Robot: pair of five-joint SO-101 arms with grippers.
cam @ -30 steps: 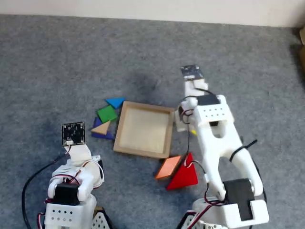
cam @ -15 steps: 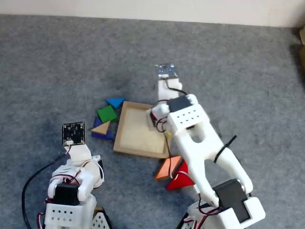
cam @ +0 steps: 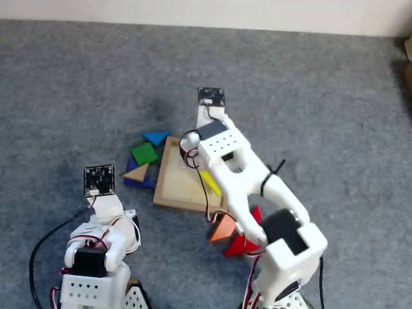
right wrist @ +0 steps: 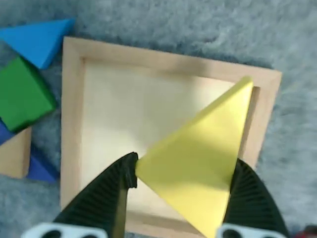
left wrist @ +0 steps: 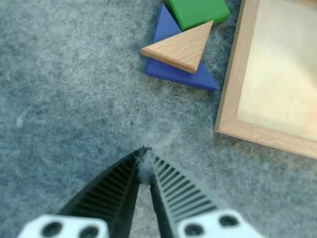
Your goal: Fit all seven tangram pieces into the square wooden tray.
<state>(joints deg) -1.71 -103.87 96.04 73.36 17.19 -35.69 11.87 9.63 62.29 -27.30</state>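
Right fingers (right wrist: 106, 193): clamped on the yellow triangle (right wrist: 198, 163), above the tray (right wrist: 72, 124).
Left fingers (left wrist: 119, 186): pressed together, empty, near the tray.
Tip: square the triangle's corner into a tray corner before lowering.

right arm (cam: 244, 187) extends forward, right gripper (right wrist: 184, 171) clamps the yellow triangle (right wrist: 205, 146); left arm (cam: 103, 244) sits folded back, left gripper (left wrist: 144, 161) closed

From above, my right arm (cam: 243, 172) hid much of the tray (cam: 172, 172) and most of the yellow triangle (cam: 209, 182) in my jaws.
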